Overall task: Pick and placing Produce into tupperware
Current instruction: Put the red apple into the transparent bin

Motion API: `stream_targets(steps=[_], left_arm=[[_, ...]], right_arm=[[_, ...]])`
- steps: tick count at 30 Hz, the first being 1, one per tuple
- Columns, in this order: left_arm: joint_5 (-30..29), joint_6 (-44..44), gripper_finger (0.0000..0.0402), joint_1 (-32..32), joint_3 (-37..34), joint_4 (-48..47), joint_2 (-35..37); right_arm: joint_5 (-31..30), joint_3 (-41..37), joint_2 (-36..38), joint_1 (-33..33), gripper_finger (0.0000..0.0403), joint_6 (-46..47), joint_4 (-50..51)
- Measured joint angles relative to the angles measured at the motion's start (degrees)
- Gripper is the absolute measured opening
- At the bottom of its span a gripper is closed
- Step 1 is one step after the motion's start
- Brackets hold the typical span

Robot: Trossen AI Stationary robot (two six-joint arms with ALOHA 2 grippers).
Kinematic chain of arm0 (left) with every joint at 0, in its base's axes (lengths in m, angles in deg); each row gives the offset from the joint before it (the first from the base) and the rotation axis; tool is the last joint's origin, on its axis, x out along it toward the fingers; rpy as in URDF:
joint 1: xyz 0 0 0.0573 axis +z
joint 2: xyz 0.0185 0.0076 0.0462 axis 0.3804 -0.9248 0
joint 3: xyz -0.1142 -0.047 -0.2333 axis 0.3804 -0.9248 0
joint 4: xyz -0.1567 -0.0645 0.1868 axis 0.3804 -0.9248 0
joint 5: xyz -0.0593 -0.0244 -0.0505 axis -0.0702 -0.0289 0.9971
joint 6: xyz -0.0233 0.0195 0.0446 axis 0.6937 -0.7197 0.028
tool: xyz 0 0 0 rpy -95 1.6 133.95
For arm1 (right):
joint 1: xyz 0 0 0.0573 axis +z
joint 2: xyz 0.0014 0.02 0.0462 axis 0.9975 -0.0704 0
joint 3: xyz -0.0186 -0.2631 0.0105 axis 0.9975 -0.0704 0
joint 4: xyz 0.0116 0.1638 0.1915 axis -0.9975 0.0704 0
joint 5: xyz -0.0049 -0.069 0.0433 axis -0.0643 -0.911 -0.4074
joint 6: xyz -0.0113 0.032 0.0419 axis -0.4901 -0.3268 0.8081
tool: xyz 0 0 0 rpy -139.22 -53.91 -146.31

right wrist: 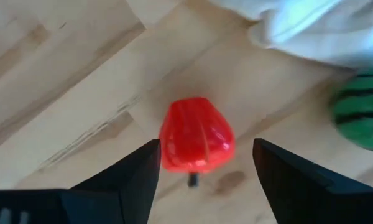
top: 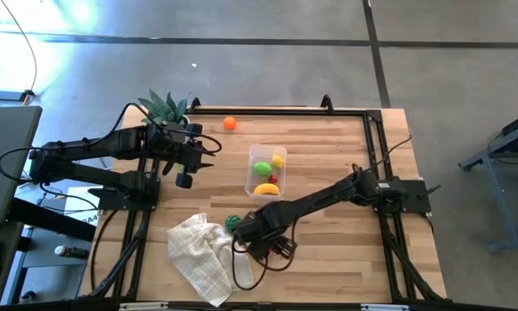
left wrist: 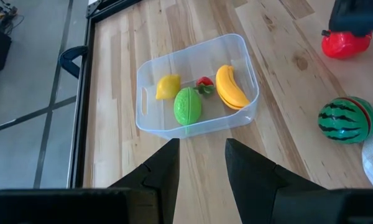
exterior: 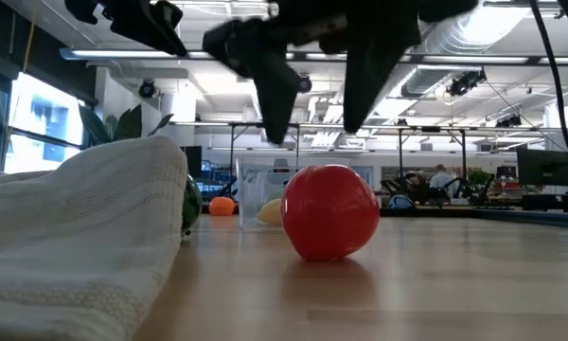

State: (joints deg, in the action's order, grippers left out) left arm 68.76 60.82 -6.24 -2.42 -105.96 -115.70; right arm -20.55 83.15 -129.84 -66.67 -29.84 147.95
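Glossy red pepper — ribbed, stemmed

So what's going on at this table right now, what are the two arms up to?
The robot is sorting toy produce into a clear tub, which already holds a banana, a lemon, a green fruit and a small red piece. The right gripper hangs open over a red pepper on the table, beside the striped melon and white cloth. The left gripper waits near the plant, empty. An orange lies loose.
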Motion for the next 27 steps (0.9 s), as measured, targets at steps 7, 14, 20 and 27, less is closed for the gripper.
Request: stream_targets(steps=[7,14,20,27], left_arm=[[0.0,0.0,0.0117,0.0,0.0,0.0,0.0],[0.0,0.0,0.0117,0.0,0.0,0.0,0.0],[0.0,0.0,0.0117,0.0,0.0,0.0,0.0],[0.0,0.0,0.0117,0.0,0.0,0.0,0.0]], right_arm=[[-0.8,0.0,-3.3,-0.1,0.0248,0.0,0.3],[-0.6,0.0,-3.9,-0.1,0.0248,-0.2,0.5],[0.5,0.1,-4.7,-0.1,0.0248,-0.2,0.7],[0.8,0.1,-4.9,-0.3,0.0248,1.1,0.4]])
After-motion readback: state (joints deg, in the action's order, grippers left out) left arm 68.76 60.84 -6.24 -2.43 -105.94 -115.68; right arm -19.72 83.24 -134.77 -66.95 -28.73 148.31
